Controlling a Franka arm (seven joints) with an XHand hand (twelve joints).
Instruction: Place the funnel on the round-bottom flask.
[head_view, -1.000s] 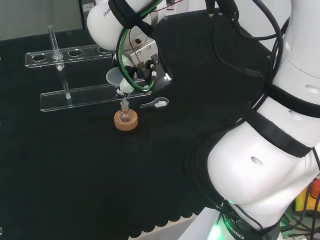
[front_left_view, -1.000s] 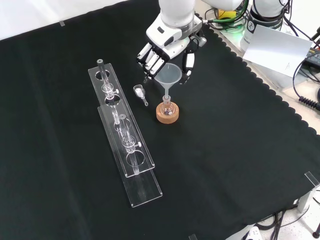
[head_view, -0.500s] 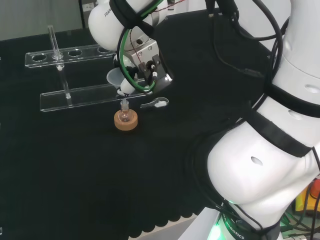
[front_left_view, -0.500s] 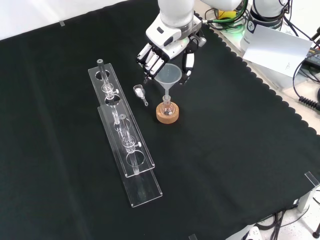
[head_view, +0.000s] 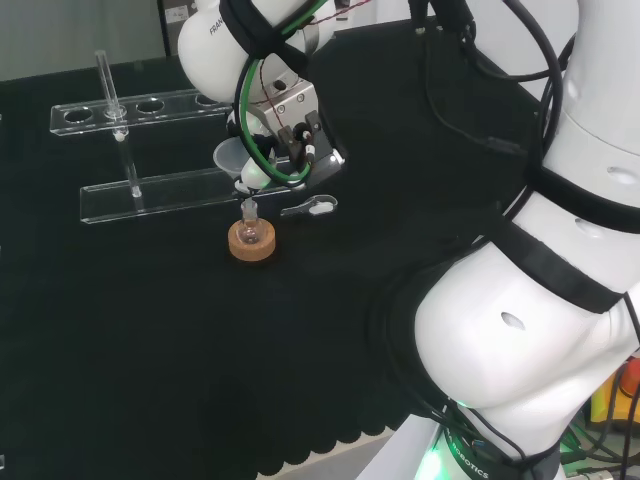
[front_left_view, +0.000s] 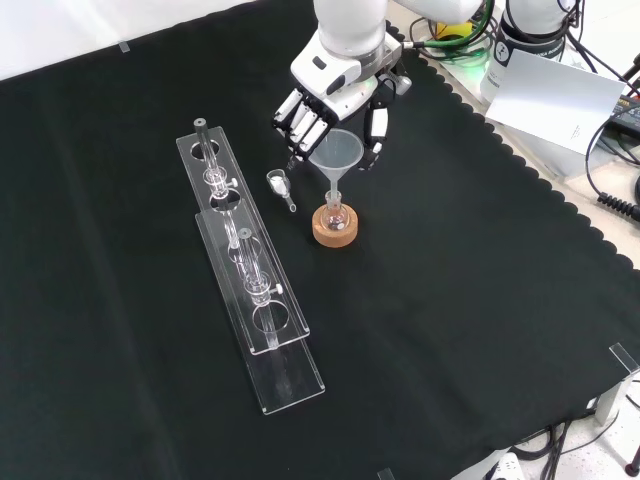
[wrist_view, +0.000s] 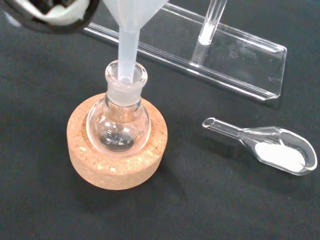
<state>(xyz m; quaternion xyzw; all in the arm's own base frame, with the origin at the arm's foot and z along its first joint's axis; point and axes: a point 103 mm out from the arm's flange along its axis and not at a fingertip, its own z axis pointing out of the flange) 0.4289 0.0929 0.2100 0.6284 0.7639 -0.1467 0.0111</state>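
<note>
Front view, left to right. One clear two-tier rack lies lengthwise on the black cloth, with two upright tubes. A small glass scoop holding white powder lies just right of it. Next stands the round-bottom flask, upright in its cork ring. The funnel has its stem in the flask's neck, as the wrist view confirms. The hand is above, fingers left of the funnel's cone and thumb right, extended rather than curled. Contact with the cone cannot be determined.
</note>
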